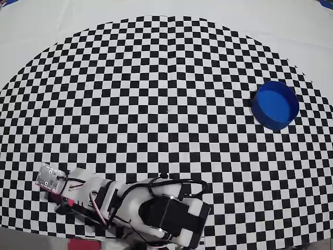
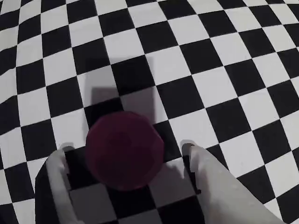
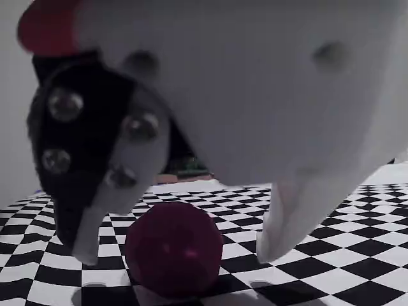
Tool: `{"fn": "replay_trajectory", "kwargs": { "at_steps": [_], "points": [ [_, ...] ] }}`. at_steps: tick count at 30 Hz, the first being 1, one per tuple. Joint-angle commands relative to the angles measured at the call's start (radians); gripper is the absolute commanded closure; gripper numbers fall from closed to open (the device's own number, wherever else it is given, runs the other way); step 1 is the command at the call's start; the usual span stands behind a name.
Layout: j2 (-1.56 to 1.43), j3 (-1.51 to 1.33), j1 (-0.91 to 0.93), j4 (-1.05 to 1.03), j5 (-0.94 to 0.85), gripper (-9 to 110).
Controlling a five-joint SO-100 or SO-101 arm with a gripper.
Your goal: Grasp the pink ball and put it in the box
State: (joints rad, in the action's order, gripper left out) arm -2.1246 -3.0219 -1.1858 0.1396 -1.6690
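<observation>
The pink ball point(image 2: 125, 149) rests on the checkered cloth between my two pale fingers. In the wrist view my gripper point(image 2: 127, 150) is open, with a finger on each side of the ball and a small gap on both sides. The low fixed view shows the same: the ball point(image 3: 173, 248) sits on the cloth, and the open gripper point(image 3: 177, 256) straddles it without touching. In the overhead view my arm point(image 1: 130, 208) lies at the bottom left and hides the ball. The box point(image 1: 274, 104), a round blue container, stands far off at the right edge of the cloth.
The black-and-white checkered cloth point(image 1: 166, 104) covers most of the table, with plain white surface point(image 1: 52, 21) beyond its curved far edge. A small circuit board point(image 1: 50, 177) sticks out at the arm's left end.
</observation>
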Motion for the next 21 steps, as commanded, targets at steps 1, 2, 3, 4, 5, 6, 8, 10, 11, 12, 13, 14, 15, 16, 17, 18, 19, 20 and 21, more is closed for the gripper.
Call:
{"fn": "replay_trajectory", "kwargs": {
  "at_steps": [1, 2, 3, 4, 5, 6, 8, 10, 11, 12, 13, 14, 15, 16, 17, 18, 19, 20, 21],
  "points": [
    [0.011, 0.046, -0.009, 0.015, -0.008, 71],
    [0.012, 0.048, -0.011, 0.015, -0.008, 71],
    [0.014, 0.049, -0.012, 0.015, -0.008, 71],
    [0.015, 0.051, -0.015, 0.015, -0.008, 71],
    [0.017, 0.052, -0.017, 0.015, -0.008, 71],
    [0.018, 0.054, -0.02, 0.015, -0.008, 71],
    [0.023, 0.058, -0.023, 0.017, -0.008, 71],
    [0.034, 0.067, -0.025, 0.017, -0.008, 71],
    [0.038, 0.071, -0.025, 0.017, -0.008, 71],
    [0.046, 0.077, -0.025, 0.017, -0.008, 71],
    [0.052, 0.081, -0.025, 0.017, -0.008, 71],
    [0.06, 0.087, -0.025, 0.018, -0.008, 71],
    [0.067, 0.094, -0.025, 0.02, -0.008, 71],
    [0.075, 0.1, -0.025, 0.021, -0.008, 71],
    [0.081, 0.104, -0.025, 0.023, -0.008, 71],
    [0.089, 0.11, -0.025, 0.025, -0.008, 71],
    [0.094, 0.115, -0.025, 0.025, -0.008, 71],
    [0.098, 0.118, -0.025, 0.025, -0.008, 71],
    [0.103, 0.121, -0.025, 0.026, -0.008, 71]
  ]
}}
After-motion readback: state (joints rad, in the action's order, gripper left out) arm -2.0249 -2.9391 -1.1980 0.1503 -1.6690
